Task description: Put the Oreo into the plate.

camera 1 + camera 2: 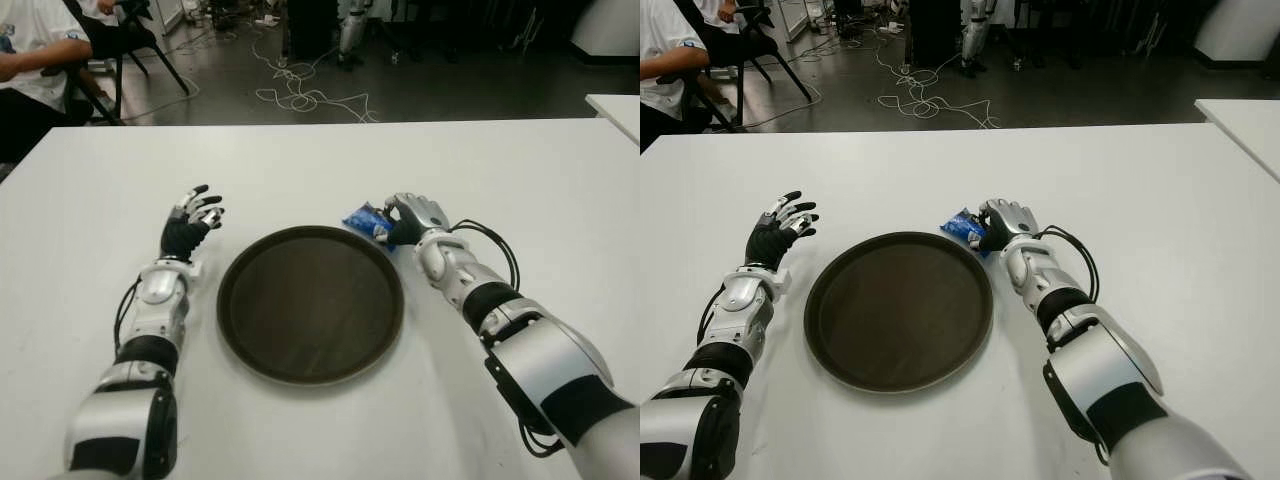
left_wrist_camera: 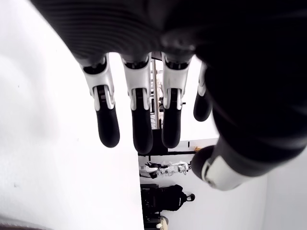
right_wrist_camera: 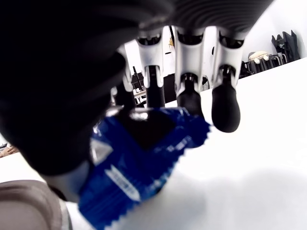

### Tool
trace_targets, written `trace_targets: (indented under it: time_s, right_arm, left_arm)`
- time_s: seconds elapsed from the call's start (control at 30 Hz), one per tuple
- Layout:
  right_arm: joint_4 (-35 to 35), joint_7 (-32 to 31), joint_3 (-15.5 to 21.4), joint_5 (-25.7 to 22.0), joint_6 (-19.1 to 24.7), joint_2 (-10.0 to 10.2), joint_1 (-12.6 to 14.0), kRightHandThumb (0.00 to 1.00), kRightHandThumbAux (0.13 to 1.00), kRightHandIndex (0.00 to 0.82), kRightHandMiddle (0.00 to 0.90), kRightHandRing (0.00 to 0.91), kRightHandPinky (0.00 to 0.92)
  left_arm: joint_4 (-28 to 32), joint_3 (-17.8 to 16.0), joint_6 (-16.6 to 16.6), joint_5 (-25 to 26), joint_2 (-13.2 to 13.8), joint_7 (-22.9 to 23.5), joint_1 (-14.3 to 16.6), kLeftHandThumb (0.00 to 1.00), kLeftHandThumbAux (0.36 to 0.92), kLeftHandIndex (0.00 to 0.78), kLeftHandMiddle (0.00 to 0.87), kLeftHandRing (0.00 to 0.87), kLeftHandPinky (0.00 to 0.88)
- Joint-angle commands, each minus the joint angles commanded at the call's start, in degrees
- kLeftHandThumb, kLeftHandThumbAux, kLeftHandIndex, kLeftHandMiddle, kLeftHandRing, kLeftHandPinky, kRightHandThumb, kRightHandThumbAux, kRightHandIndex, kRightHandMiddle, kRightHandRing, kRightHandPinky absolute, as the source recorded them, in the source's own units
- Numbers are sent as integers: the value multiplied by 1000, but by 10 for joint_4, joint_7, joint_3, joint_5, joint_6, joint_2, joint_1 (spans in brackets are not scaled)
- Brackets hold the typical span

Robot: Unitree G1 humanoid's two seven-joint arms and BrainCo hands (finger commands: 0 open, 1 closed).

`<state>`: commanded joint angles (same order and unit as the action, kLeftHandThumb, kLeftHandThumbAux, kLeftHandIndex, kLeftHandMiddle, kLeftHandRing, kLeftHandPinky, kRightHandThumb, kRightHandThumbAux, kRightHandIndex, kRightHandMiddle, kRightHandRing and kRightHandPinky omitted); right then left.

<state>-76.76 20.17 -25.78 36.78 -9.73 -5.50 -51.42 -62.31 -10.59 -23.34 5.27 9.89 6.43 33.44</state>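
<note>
Fingers (image 3: 225, 110) of right hand (image 1: 412, 218) pinching blue Oreo packet (image 3: 139, 158), plate's (image 1: 310, 302) 1 o'clock rim. Loose-looking hold; could drop short. Left hand (image 1: 190, 228) spread, idle at 10.

The white table (image 1: 300, 160) is evenly lit from above and rendered bright, nearly washed out in both wrist views; the floor beyond it is left dim; soft, faint shadows are cast beneath the right hand (image 1: 1002, 225) and around the dark plate (image 1: 311, 303), whose surface carries a dull sheen; nearby palms are blurred, dark masses; the blue wrapper (image 3: 139, 163) is softly defocused.
</note>
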Motion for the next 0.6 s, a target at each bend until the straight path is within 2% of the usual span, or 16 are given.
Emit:
trace_targets:
  time_s: [0.33, 0.6]
  right_arm:
    - [9, 15, 21, -16, -9, -2, -8, 696, 725, 434, 714, 706, 685]
    - [16, 26, 29, -25, -23, -2, -10, 698, 725, 434, 722, 713, 692]
  left_arm:
    - [-1, -2, 2, 1, 1, 1, 0, 312, 739, 173, 273, 272, 290]
    - [0, -1, 0, -1, 3, 5, 0, 294, 715, 164, 269, 271, 289]
